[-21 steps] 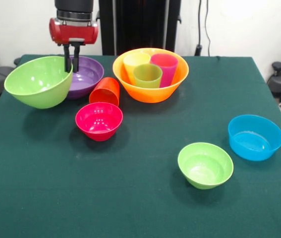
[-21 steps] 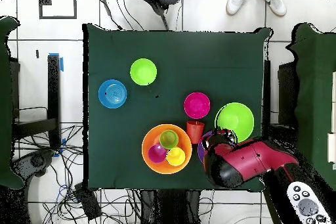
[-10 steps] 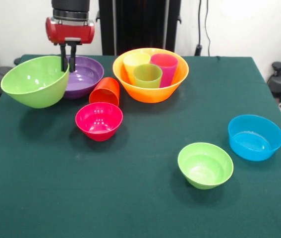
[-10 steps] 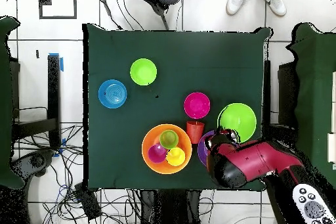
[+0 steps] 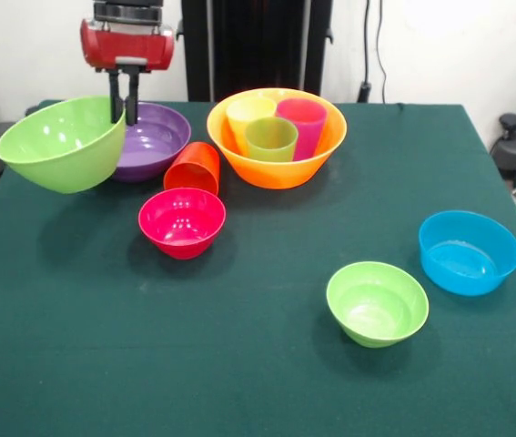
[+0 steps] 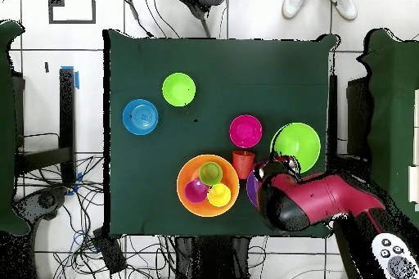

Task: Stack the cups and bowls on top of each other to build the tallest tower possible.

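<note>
Gripper (image 5: 122,114) fingers are clamped on the rim of the large green bowl (image 5: 60,144), held tilted above the table beside the purple bowl (image 5: 153,138). Three cups are seated in the orange bowl (image 5: 276,164); everything else is unstacked.

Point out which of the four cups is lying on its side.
The orange-red cup, tipped over on the table between the purple bowl and the pink-red bowl. The other three stand upright inside the large orange bowl.

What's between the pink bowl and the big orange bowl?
The orange-red cup, lying tipped on its side, sits between the pink bowl and the orange bowl. Both views show it.
</note>
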Robot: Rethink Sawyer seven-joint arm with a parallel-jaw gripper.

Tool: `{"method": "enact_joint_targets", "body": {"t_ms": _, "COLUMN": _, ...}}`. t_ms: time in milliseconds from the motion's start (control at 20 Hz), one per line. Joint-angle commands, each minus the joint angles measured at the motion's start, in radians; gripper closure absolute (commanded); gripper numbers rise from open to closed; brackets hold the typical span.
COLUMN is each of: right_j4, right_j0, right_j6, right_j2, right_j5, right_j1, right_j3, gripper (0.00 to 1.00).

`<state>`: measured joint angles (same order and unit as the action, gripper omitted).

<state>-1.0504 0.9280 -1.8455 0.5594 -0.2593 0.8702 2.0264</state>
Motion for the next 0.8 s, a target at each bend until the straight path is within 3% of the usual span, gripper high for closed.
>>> {"method": "enact_joint_targets", "body": {"t_ms": 50, "right_j4": 0.041, "right_j0": -0.074, "right_j6": 0.012, "right_j2": 0.05, "right_j5": -0.018, "right_j1": 0.048, "right_j3": 0.052, "gripper": 1.0}}
{"method": "enact_joint_targets", "body": {"t_ms": 150, "right_j4": 0.007, "right_j0": -0.095, "right_j6": -0.02, "right_j2": 0.015, "right_j5": 0.019, "right_j1": 0.04, "right_j3": 0.035, "gripper": 1.0}}
{"method": "enact_joint_targets", "body": {"t_ms": 350, "right_j4": 0.026, "right_j0": -0.09, "right_j6": -0.026, "right_j2": 0.017, "right_j5": 0.033, "right_j1": 0.069, "right_j3": 0.06, "gripper": 1.0}}
{"method": "enact_joint_targets", "body": {"t_ms": 450, "right_j4": 0.021, "right_j0": -0.124, "right_j6": -0.062, "right_j2": -0.013, "right_j5": 0.048, "right_j1": 0.097, "right_j3": 0.082, "gripper": 1.0}}
{"method": "enact_joint_targets", "body": {"t_ms": 800, "right_j4": -0.046, "right_j0": -0.363, "right_j6": -0.232, "right_j2": -0.242, "right_j5": 0.085, "right_j1": 0.156, "right_j3": 0.101, "gripper": 1.0}}
